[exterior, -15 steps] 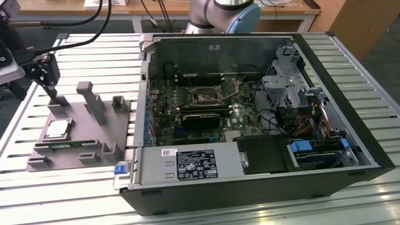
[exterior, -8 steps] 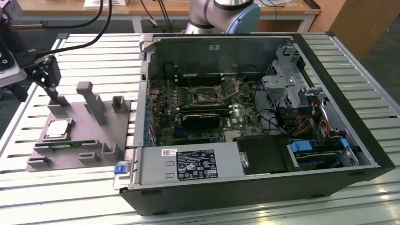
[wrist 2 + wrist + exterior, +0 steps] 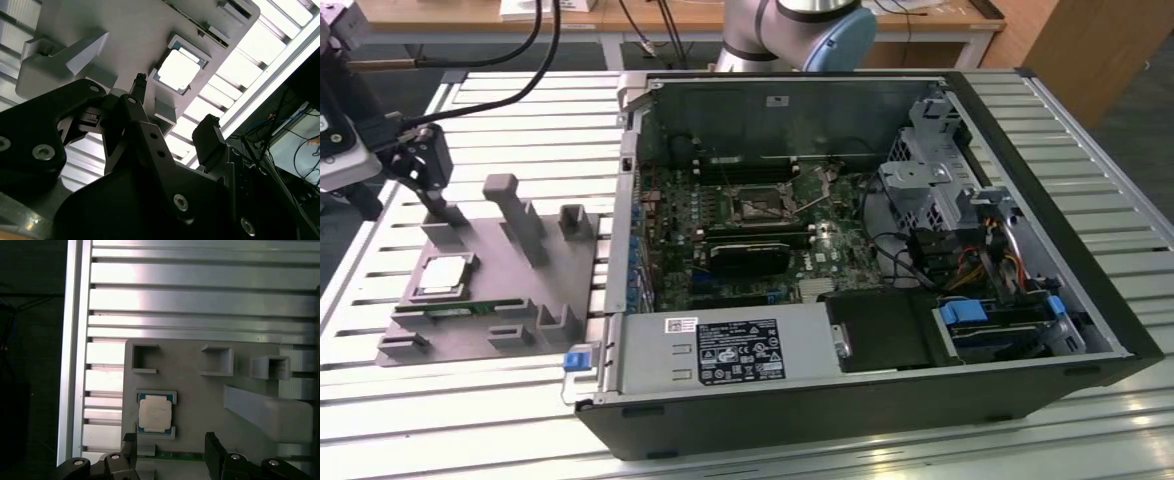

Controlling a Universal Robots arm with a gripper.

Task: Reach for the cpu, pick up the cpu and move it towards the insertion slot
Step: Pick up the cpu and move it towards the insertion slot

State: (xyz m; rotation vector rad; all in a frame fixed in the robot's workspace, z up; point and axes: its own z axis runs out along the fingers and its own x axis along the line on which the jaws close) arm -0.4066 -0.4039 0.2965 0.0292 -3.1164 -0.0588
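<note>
The cpu point(image 3: 443, 275) lies flat in a square nest on the grey tray point(image 3: 520, 300), at the exterior view's left. Its silvery top shows in both wrist views point(image 3: 179, 70) point(image 3: 155, 412). My gripper point(image 3: 440, 203) hangs above the tray's far part, a short way from the chip and not touching it. In both wrist views its dark fingers stand apart, open and empty point(image 3: 174, 105) point(image 3: 171, 444). The insertion slot point(image 3: 758, 205) is a dark square socket on the green board inside the open computer case point(image 3: 1067, 250).
Grey upright blocks point(image 3: 520, 215) rise from the tray beside my gripper. A slatted metal table point(image 3: 494, 110) carries the tray and the case. Inside the case are a long black card point(image 3: 747, 258), a drive cage point(image 3: 927, 185) and cables. The arm's base point(image 3: 801, 30) stands behind the case.
</note>
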